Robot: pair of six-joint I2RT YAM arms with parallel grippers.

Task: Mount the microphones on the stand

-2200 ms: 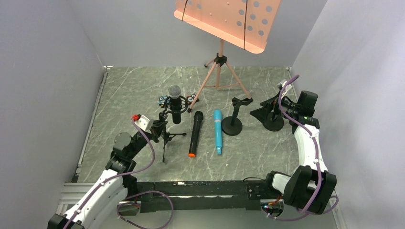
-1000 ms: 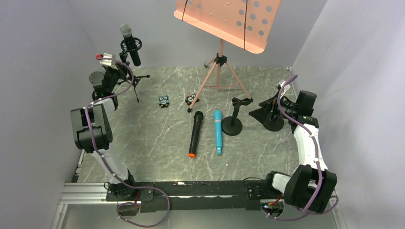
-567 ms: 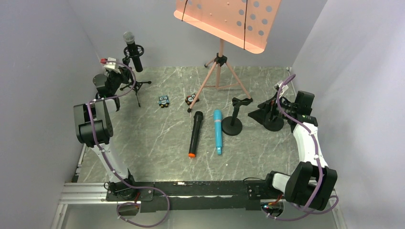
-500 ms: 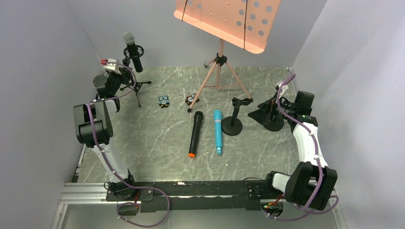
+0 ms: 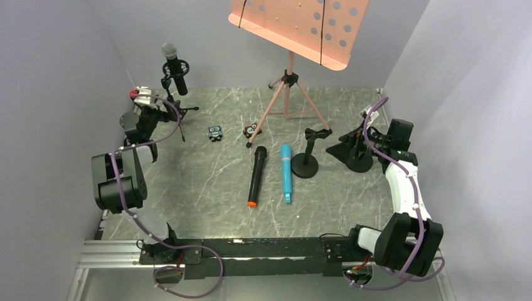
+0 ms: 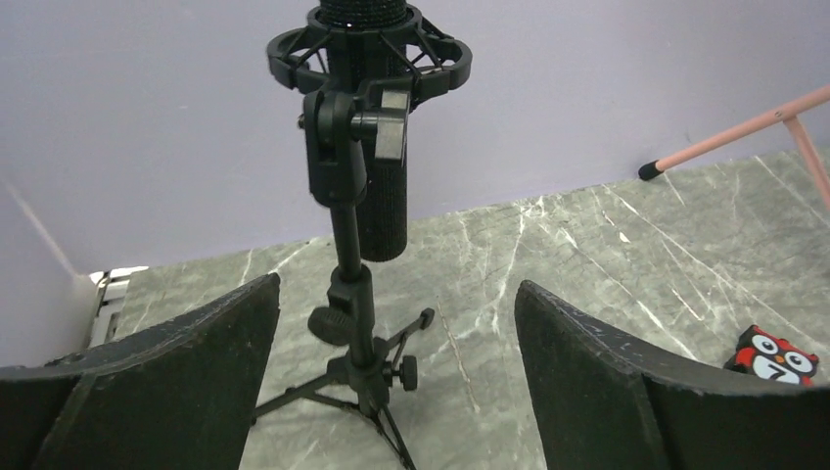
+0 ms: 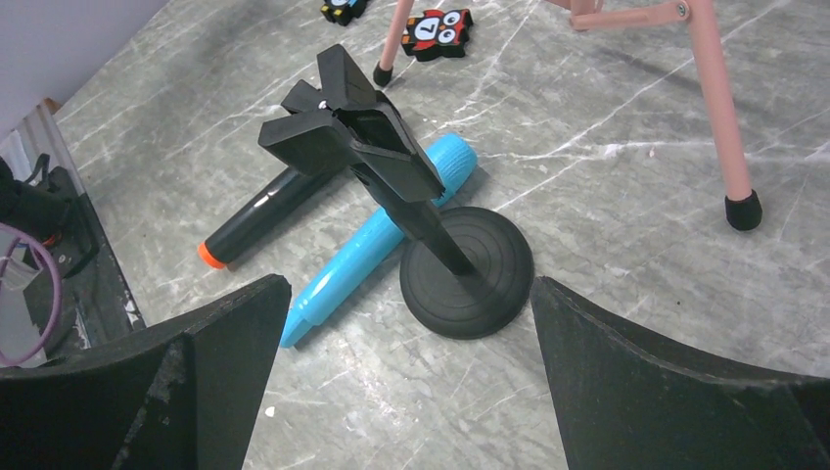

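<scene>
The black microphone with the silver mesh head (image 5: pixel 174 65) sits upright in the shock mount of a small tripod stand (image 5: pixel 177 115) at the back left. In the left wrist view, the stand's post (image 6: pixel 350 294) rises between the fingers of my open left gripper (image 6: pixel 396 284), which do not touch it. The microphone's black body (image 6: pixel 383 211) hangs above. The black microphone with the orange end cap (image 5: pixel 255 177) and the turquoise microphone (image 5: pixel 286 172) lie side by side mid-table. A round-based clip stand (image 5: pixel 306 164) stands empty right of them. My right gripper (image 7: pixel 407 284) is open and faces that stand (image 7: pixel 466 274).
A pink music stand (image 5: pixel 287 84) on tripod legs stands at the back centre. Two small owl figurines (image 5: pixel 215 132) (image 5: pixel 252 130) lie in front of it. Another round black base (image 5: pixel 359 164) sits under my right gripper (image 5: pixel 351 143). Grey walls close in on both sides.
My left gripper set the tripod stand with its microphone down at the back left, then opened and let go. The left wrist is at much the same height. The right arm has not moved.
</scene>
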